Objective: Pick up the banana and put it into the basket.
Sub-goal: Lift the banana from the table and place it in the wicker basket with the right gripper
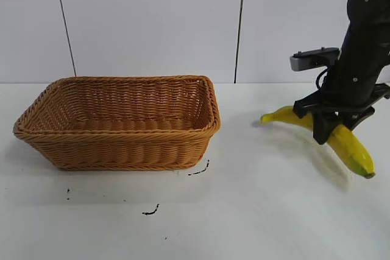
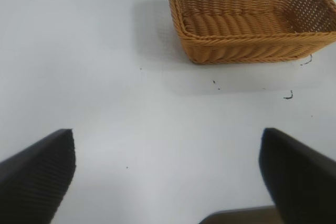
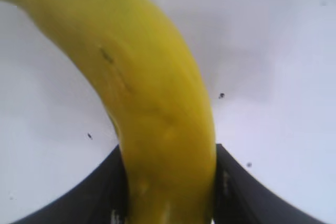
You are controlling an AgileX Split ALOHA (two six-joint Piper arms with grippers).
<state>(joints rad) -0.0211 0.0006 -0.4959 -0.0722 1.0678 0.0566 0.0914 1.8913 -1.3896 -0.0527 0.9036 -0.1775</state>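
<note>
The yellow banana [image 1: 350,147] is at the right of the table, its greenish tip pointing away from the basket. My right gripper [image 1: 332,127] is shut on the banana's middle; in the right wrist view the banana [image 3: 157,108] fills the space between the two black fingers [image 3: 100,187], pressed on both sides. The tan wicker basket [image 1: 122,144] stands at the left and holds nothing I can see. It also shows in the left wrist view [image 2: 252,45]. My left gripper [image 2: 168,177] is open over bare table, away from the basket, and does not show in the exterior view.
The white table [image 1: 262,211] carries a few small black marks [image 1: 150,211] in front of the basket. A white panelled wall stands behind. Open table lies between the basket and the banana.
</note>
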